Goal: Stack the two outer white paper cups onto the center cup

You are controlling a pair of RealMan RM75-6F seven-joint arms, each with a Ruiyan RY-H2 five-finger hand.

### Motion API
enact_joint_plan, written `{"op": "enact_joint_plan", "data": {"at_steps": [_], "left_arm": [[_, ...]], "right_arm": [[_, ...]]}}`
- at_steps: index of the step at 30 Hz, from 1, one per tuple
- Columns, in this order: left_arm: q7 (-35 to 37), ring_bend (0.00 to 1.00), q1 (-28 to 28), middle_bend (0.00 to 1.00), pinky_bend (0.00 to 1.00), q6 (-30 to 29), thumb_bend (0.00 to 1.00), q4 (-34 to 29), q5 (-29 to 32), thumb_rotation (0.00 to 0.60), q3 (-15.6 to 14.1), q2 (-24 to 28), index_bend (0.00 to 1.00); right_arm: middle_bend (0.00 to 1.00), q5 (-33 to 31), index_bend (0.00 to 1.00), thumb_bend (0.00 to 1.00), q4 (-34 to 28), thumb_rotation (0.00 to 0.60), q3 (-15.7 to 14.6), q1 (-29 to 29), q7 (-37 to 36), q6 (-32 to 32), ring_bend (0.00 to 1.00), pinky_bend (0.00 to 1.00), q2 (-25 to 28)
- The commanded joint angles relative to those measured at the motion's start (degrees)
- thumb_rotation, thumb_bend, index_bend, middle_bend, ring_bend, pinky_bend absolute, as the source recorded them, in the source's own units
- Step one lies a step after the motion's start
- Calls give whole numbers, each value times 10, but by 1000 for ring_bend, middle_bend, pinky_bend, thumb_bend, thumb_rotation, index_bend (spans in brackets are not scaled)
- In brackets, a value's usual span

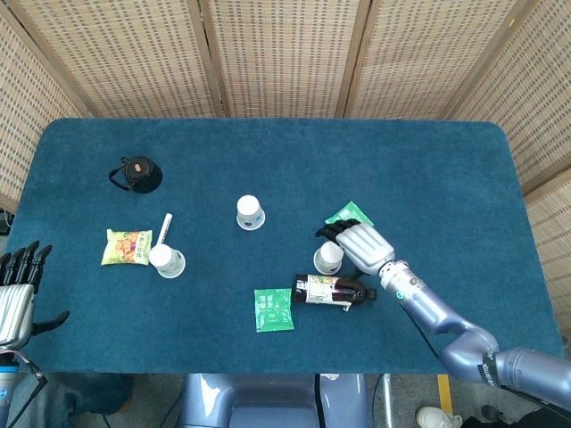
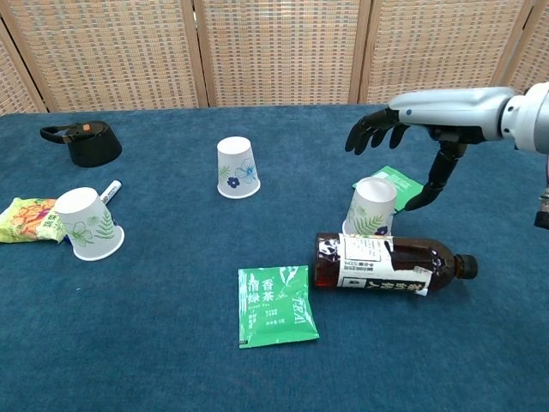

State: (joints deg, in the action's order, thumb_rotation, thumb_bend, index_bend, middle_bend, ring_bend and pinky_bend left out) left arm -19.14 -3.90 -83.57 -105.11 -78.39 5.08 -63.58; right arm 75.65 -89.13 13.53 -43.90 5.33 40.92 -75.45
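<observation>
Three white paper cups stand upside down on the blue table (image 1: 428, 169). The left cup (image 1: 167, 261) (image 2: 88, 225) leans a little, the center cup (image 1: 251, 212) (image 2: 238, 168) has a blue flower print, and the right cup (image 1: 328, 258) (image 2: 371, 207) stands just behind a lying bottle. My right hand (image 1: 360, 242) (image 2: 429, 116) hovers over and just right of the right cup, fingers spread and curved downward, thumb hanging beside the cup, holding nothing. My left hand (image 1: 20, 287) waits off the table's front-left corner with its fingers apart and empty; the chest view does not show it.
A brown tea bottle (image 1: 335, 291) (image 2: 390, 264) lies in front of the right cup. One green tea packet (image 1: 273, 308) (image 2: 276, 305) lies near the front, another (image 1: 350, 214) (image 2: 399, 180) behind the right cup. A snack bag (image 1: 127, 247), marker (image 1: 165, 227) and black lid (image 1: 136, 174) sit left.
</observation>
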Motion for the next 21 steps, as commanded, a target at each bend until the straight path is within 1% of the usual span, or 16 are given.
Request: {"op": "enact_joint_plan", "data": {"at_steps": [1, 6, 11, 15, 21], "left_arm": [[-2, 0, -4, 0, 0, 5, 5, 1, 9, 600, 3, -1, 0], [-3, 0, -9, 0, 0, 11, 6, 2, 19, 600, 5, -2, 0], [-5, 0, -13, 0, 0, 17, 8, 4, 22, 600, 3, -3, 0], [-7, 0, -15, 0, 0, 15, 8, 4, 23, 600, 2, -4, 0], [-6, 0, -17, 0, 0, 15, 8, 4, 28, 600, 2, -4, 0]], "right_arm": [[312, -15, 252, 216, 19, 600, -2, -11, 9, -11, 244, 292, -16], [321, -37, 265, 294, 45, 600, -5, -24, 17, -21, 253, 309, -31], [352, -58, 296, 312, 62, 600, -8, -33, 13, -31, 281, 332, -42], [391, -65, 335, 328, 79, 600, -13, -39, 9, -33, 320, 382, -55], [482, -59, 430, 408, 113, 600, -13, -46, -13, -20, 419, 451, -83]]}}
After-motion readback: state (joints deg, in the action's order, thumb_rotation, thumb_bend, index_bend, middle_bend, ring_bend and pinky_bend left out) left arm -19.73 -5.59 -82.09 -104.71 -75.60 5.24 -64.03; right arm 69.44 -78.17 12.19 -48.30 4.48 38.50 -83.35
